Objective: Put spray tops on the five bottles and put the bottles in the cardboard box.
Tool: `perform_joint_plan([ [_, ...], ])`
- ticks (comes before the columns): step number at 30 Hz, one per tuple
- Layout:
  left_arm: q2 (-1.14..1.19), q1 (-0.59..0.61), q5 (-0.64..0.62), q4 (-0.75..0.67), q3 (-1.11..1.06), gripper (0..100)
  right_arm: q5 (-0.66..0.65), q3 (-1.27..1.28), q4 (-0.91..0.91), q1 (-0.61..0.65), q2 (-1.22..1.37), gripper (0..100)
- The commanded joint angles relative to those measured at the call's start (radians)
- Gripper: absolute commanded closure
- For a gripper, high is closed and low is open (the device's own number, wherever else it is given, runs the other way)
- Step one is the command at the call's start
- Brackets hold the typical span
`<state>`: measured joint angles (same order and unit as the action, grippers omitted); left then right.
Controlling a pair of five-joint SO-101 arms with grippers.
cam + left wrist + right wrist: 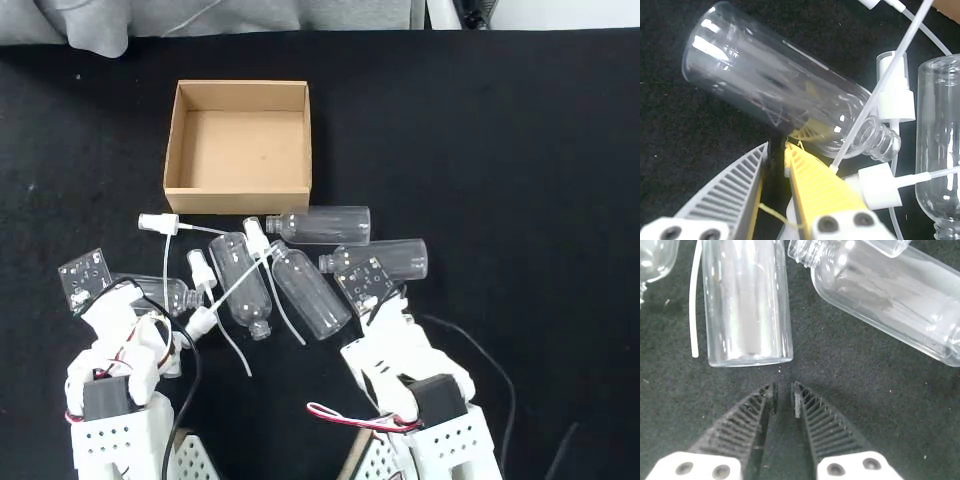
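Several clear bottles lie uncapped on the black table below the cardboard box [240,190], which holds nothing. White spray tops [200,266] with thin tubes lie loose among them. My left gripper [776,150] is slightly open and holds nothing, its tips just short of the side of a lying bottle [785,95], [155,292]. Two spray tops [896,95] rest by that bottle's neck. My right gripper [783,390] is shut and holds nothing, facing the flat base of another bottle [747,300], [308,293]. A further bottle [890,295], [385,258] lies beside it.
Both arm bases stand at the table's near edge, left arm [115,350] and right arm [400,350]. A red and white cable [345,418] loops by the right base. Grey cloth [90,25] lies past the far edge. The table's right side is bare black cloth.
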<state>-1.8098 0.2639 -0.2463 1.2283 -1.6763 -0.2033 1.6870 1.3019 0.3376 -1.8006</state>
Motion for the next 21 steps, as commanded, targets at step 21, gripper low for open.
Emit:
perform_joint_plan([
  [21, -0.014, 0.013, 0.433, -0.137, -0.022, 95, -0.005, -0.004, 0.005, -0.017, -0.099, 97.4],
])
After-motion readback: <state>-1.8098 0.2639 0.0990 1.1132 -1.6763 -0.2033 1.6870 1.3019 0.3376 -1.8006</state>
